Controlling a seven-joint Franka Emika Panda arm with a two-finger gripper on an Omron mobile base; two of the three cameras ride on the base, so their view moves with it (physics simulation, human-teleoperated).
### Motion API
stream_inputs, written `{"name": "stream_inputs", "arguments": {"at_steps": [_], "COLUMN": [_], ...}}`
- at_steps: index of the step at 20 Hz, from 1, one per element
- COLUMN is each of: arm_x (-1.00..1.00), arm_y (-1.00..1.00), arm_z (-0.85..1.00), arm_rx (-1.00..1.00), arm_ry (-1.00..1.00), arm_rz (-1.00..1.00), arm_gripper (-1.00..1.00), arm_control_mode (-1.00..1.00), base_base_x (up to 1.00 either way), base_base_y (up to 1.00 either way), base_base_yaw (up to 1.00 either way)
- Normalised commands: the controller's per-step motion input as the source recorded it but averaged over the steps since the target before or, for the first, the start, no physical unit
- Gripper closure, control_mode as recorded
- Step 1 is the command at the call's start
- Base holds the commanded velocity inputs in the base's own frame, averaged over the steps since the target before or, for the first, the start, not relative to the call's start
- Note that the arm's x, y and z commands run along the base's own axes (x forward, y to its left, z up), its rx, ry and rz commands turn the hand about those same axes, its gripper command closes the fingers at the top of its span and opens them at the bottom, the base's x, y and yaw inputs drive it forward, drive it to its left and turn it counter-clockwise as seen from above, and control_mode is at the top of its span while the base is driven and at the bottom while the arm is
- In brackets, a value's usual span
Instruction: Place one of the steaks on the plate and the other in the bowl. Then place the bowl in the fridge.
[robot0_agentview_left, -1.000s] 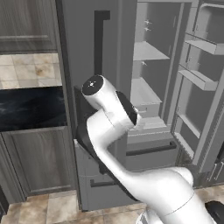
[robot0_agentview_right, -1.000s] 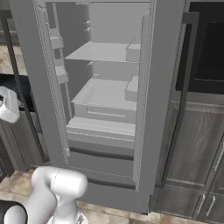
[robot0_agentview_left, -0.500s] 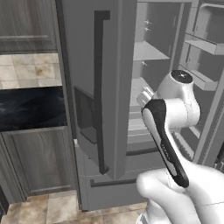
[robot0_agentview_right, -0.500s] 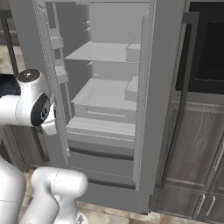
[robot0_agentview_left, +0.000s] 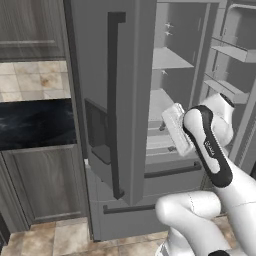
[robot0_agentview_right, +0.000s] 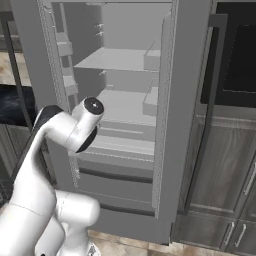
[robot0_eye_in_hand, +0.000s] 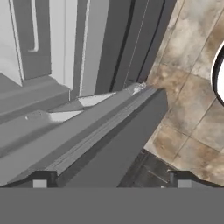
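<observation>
Dark wood cabinets and a tan tiled floor are surrounding the grey fridge, which is standing with both doors swung wide, its pale shelves showing. The claw is hanging spread wide above a door's edge, gripping nothing. No legible writing is showing anywhere.

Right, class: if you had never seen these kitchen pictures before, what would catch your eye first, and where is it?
First, the fridge, standing wide open in the middle with bare grey shelves inside. Next, the white arm bent in front of it, at the level of the lower shelves. In the hand view, the gripper is open, looking along the fridge's lower edge above the tiled floor.
</observation>
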Motion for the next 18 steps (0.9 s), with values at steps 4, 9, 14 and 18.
{"name": "stream_inputs", "arguments": {"at_steps": [4,9,14,18], "arm_x": [0.42,0.22,0.59,0.54], "arm_y": [0.22,0.0,0.17,0.09], "arm_z": [-0.03,-0.17,-0.41,-0.37], "arm_rx": [0.13,0.04,0.15,0.21], "arm_ry": [0.27,0.22,0.22,0.08], "arm_rz": [0.09,0.18,0.15,0.14], "arm_gripper": [-1.0,-1.0,-1.0,-1.0], "arm_control_mode": [-1.0,-1.0,-1.0,-1.0], "base_base_x": [0.0,0.0,0.0,0.0], "base_base_y": [0.0,0.0,0.0,0.0], "base_base_yaw": [0.0,0.0,0.0,0.0]}}
